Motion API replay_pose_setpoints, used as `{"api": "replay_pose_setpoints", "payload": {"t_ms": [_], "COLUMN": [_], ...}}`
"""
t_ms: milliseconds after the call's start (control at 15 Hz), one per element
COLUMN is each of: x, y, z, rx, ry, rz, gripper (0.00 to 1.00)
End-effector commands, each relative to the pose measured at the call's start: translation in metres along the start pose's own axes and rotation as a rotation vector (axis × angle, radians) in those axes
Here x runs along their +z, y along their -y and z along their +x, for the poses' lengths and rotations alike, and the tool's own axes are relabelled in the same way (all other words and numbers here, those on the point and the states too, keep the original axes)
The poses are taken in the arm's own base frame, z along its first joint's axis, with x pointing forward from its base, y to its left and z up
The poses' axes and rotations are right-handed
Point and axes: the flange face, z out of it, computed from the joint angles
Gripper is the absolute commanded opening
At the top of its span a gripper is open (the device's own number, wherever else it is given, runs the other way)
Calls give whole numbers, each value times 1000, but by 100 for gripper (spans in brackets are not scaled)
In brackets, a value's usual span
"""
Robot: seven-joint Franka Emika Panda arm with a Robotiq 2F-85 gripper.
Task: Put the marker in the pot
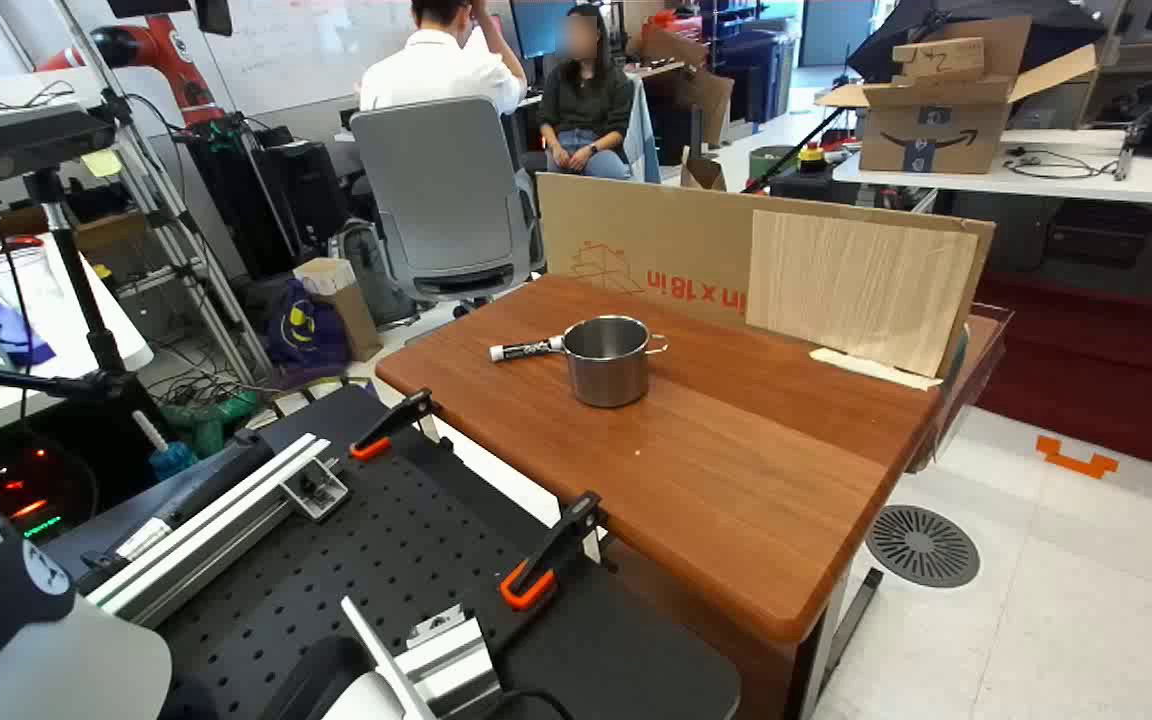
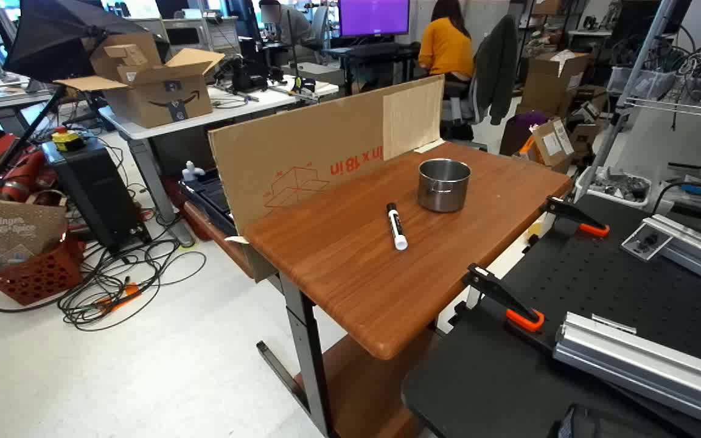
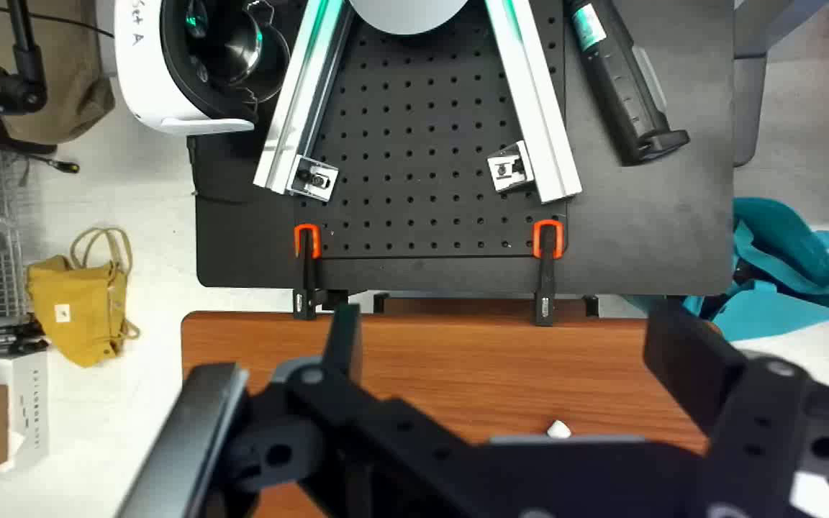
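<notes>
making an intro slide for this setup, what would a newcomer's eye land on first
Probably the shiny pot on the brown table, with the black-and-white marker lying beside it, not inside. Next, the open gripper, large and dark across the lower part of the wrist view. In an exterior view, the bright purple screen in the background likely catches the eye too.

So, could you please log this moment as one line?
marker: lying on brown tabletop, apart from pot | pot: upright | gripper: open, empty | task: not done
</notes>
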Motion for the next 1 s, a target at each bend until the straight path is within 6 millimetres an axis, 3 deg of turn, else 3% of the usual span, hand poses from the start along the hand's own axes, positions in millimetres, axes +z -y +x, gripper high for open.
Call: {"api": "replay_pose_setpoints", "payload": {"t_ms": [0,467,933], "x": [-1,-1,30], "y": [0,0,11], "z": [0,0,26], "rx": [0,0,99], "ry": [0,-1,-25], "rz": [0,0,73], "gripper": [100,100,100]}}
